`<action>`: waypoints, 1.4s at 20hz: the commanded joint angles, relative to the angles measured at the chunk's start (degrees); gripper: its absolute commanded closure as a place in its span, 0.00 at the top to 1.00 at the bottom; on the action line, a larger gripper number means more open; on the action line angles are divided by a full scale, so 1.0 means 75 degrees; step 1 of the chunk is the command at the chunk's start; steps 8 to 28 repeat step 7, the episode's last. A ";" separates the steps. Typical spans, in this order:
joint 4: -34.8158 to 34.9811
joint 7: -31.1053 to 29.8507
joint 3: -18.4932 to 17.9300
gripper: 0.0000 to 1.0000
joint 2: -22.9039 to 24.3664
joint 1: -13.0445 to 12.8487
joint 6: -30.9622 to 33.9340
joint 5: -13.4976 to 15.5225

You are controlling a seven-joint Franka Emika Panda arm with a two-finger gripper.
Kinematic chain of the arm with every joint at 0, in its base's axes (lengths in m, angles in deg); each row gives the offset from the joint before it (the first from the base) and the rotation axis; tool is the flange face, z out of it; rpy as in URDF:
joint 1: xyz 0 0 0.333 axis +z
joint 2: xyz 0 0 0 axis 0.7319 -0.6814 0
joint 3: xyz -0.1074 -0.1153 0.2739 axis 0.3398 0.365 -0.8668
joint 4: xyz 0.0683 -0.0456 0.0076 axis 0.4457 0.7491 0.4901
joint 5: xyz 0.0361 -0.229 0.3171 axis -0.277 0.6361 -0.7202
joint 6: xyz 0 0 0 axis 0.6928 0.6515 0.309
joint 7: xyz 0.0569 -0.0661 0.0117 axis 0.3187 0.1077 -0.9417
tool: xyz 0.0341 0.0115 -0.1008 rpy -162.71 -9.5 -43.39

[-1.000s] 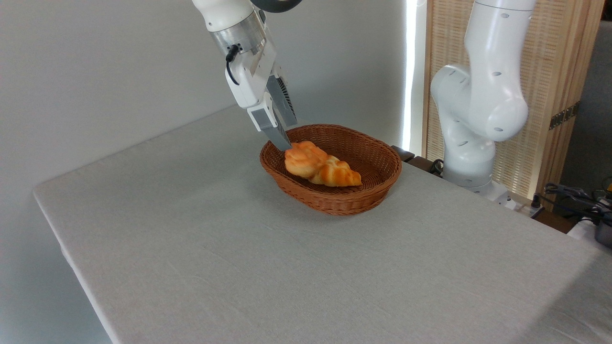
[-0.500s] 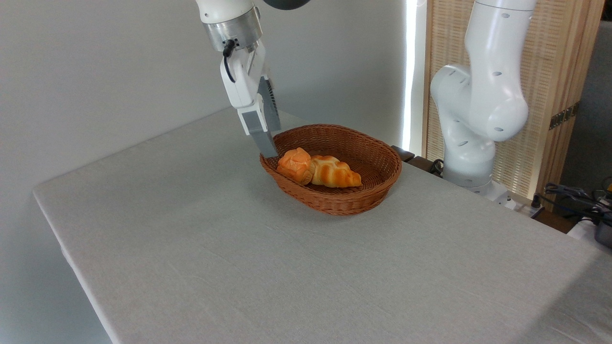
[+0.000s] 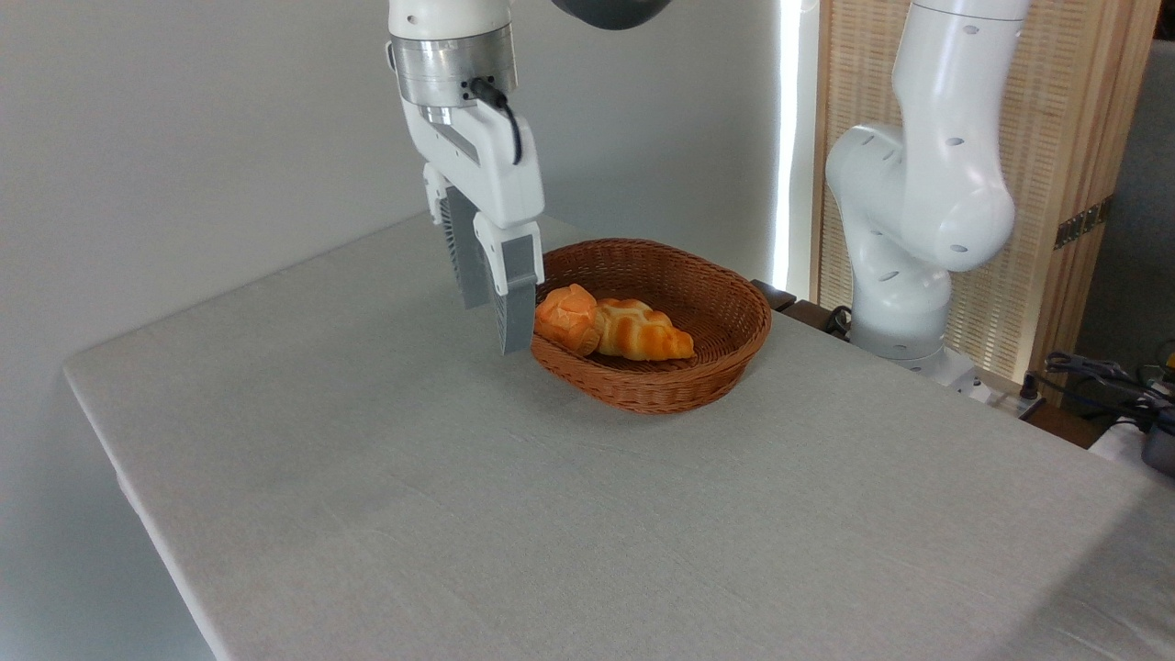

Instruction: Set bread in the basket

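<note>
table (image 3: 551,514): grey cloth-covered, bears the basket | arm: white, reaches down from above | basket (image 3: 670,386): brown wicker oval, holds two breads | gripper (image 3: 496,326): fingers spread apart, grasping nothing, at basket's left rim | loaf (image 3: 643,332): golden, ridged, in basket | bread (image 3: 566,317): orange bun, in basket's left end, touching loaf

I can't read any text, label, brand, number or sign anywhere from here, not on the arm, the basket, the table or the background.
</note>
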 commanded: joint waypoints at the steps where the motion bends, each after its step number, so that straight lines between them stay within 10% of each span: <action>1: -0.0095 -0.1573 -0.0282 1.00 -0.0048 -0.0046 -0.0392 -0.0110; 28: -0.0095 -0.1800 -0.0588 1.00 -0.0095 -0.0069 -0.0404 -0.0016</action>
